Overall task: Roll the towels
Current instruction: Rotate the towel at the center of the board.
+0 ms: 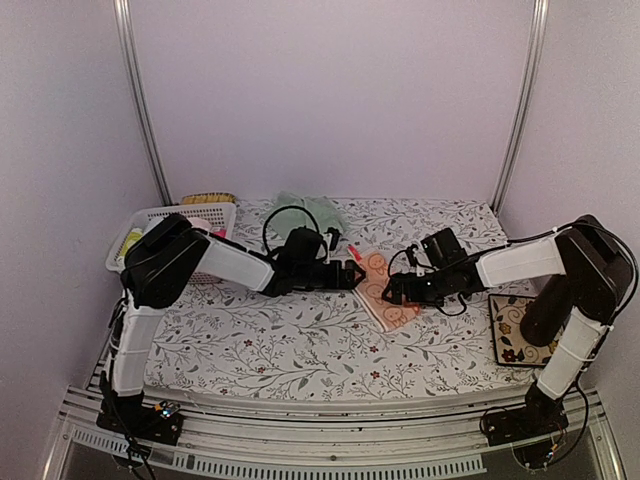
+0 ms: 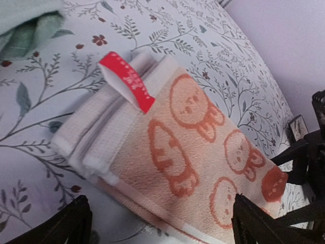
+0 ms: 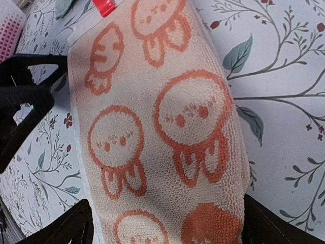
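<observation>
- White tablecloth with grey leaf-and-flower print (image 1: 300, 340): spread over the whole work surface.
- White plastic lattice basket (image 1: 150, 215): at 10 o'clock.
- Pale mint green soft towel (image 1: 310, 210): crumpled at 12 o'clock, just behind the left gripper.
- Orange-salmon cloth towel with round cartoon figures (image 1: 378, 272): folded flat near centre.
- Dark square flower-patterned mat (image 1: 515, 330): at 4 o'clock.
- Left gripper (image 1: 352, 274): at the orange towel's 9 o'clock edge, fingers spread wide, empty.
- Right gripper (image 1: 392, 292): at its 3 o'clock side, fingers spread wide, empty.
- Red ribbon loop (image 2: 127, 79): sewn at that towel's far end.
</observation>
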{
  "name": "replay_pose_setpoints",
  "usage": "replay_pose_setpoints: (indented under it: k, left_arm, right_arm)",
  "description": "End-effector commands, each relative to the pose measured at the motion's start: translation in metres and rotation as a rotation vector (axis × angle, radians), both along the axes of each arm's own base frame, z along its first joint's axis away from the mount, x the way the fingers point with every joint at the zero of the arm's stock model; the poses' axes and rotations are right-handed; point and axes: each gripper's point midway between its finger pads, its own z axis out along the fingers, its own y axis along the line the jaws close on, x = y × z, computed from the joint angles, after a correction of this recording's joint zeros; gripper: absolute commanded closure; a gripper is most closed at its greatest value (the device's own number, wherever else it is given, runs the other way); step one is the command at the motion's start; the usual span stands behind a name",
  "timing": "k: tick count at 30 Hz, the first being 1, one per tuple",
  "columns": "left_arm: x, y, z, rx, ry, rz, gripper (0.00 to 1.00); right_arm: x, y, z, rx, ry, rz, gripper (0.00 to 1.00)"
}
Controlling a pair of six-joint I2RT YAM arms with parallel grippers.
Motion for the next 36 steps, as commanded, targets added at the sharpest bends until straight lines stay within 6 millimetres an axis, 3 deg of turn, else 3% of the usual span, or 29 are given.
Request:
replay_pose_setpoints:
  k: [1,6,10,13,16,19,23,26,32,36]
  left_arm:
    - [0.008,0.05,-0.001,0.111,-0.007,0.113,0.03]
    - [0.0,0.077,0.026,0.152,-0.113,0.142,0.03]
    - [-0.011,0.079,0.038,0.143,-0.161,0.093,0.03]
    - [-0.024,0.071,0.043,0.123,-0.197,0.015,0.03]
    - [-0.04,0.061,0.068,0.082,-0.308,-0.097,0.03]
    - [-0.056,0.052,0.077,0.076,-0.405,-0.204,0.03]
    - [-0.078,0.039,0.088,0.093,-0.529,-0.346,0.03]
    - [-0.1,0.024,0.084,0.149,-0.623,-0.446,0.03]
    - [-0.132,0.008,0.048,0.316,-0.771,-0.58,0.03]
    - [-0.152,0.008,0.048,0.277,-0.839,-0.642,0.03]
  right_arm:
    - [-0.026,0.009,-0.004,-0.024,0.043,0.025,0.01]
    - [-0.054,0.024,0.007,-0.047,0.044,0.061,0.01]
    - [-0.073,0.028,0.02,-0.058,0.034,0.08,0.01]
    - [-0.082,0.028,0.033,-0.018,0.019,0.088,0.01]
    - [-0.085,0.02,0.035,-0.032,0.008,0.071,0.01]
    - [-0.082,0.013,0.035,-0.06,-0.01,0.048,0.01]
    - [-0.077,0.02,0.039,-0.044,-0.035,0.074,0.01]
    - [-0.072,0.029,0.038,-0.018,-0.038,0.09,0.01]
    - [-0.068,0.037,0.024,0.067,0.012,0.109,0.01]
    - [-0.069,0.032,0.013,0.074,0.043,0.098,0.01]
